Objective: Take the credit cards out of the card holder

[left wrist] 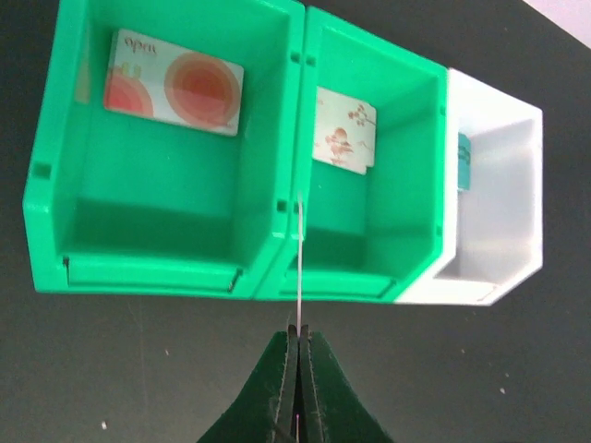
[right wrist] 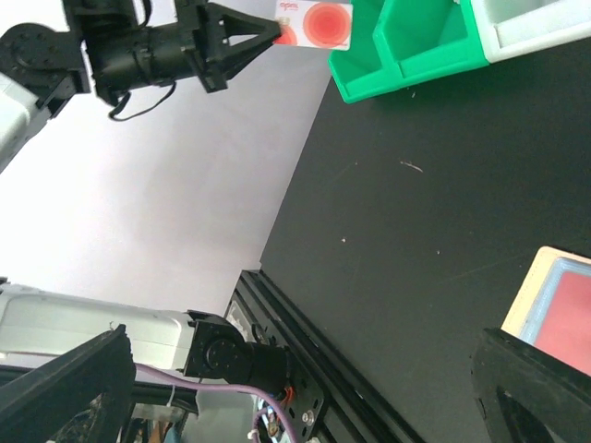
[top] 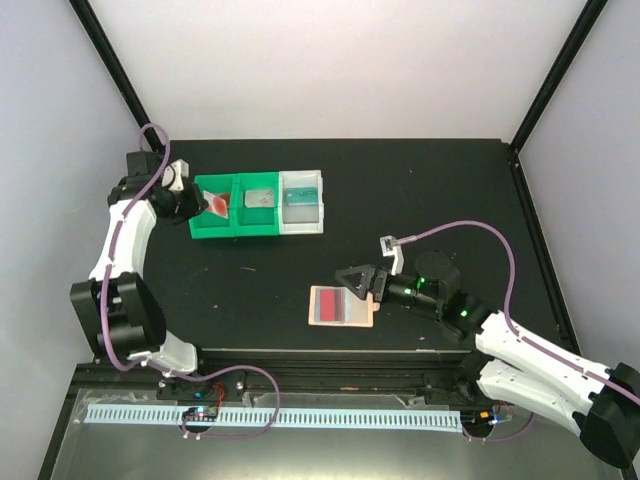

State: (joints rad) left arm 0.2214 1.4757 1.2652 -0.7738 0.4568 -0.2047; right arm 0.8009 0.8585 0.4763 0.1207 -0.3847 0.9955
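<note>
Left wrist view: the left gripper (left wrist: 297,332) is clamped shut on a thin plastic card (left wrist: 299,258), seen edge-on above the green and white plastic bins (left wrist: 185,226). The flat tan card holder (top: 342,306) lies open near the black surface's (top: 450,180) front edge, with a red-pink card (top: 327,303) inside. The right gripper (top: 362,284) gapes wide and empty at the holder's far right corner.

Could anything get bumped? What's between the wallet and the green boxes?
Nothing: just bare black table between the card holder and the green bins, as the top view shows.
</note>
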